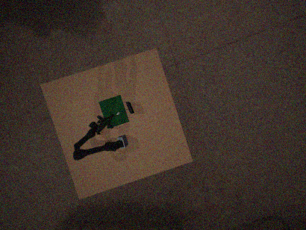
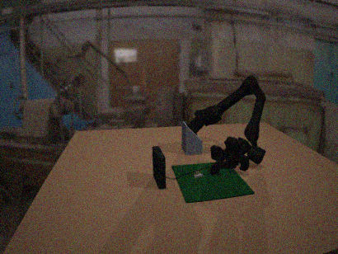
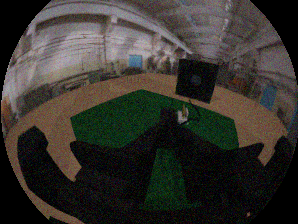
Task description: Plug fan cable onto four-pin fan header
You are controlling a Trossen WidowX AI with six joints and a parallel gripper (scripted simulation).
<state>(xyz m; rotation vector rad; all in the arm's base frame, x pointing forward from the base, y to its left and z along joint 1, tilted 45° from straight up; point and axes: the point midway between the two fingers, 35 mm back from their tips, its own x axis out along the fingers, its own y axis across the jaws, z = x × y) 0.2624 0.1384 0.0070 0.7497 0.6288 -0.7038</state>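
Note:
The green board (image 1: 112, 101) (image 2: 222, 191) (image 3: 105, 125) lies flat on the table. The small white header (image 1: 118, 113) (image 2: 199, 175) (image 3: 182, 118) stands on it, its pins visible in the wrist view. My gripper (image 1: 113, 116) (image 2: 214, 170) (image 3: 167, 127) is shut on the dark cable plug, low over the board and beside the header. The plug is hard to make out between the dark fingertips. The thin cable (image 2: 177, 178) (image 3: 197, 111) runs from the black fan (image 1: 130, 107) (image 2: 159, 168) (image 3: 196, 81) past the header towards the fingertips. The plug's underside is hidden.
The fan stands upright on the table (image 1: 157, 131) (image 2: 99, 206) just off the board's edge. A grey-blue wedge-shaped block (image 1: 125, 141) (image 2: 191, 142) stands by the arm's base, on the other side of the board. The cable arches close to the header.

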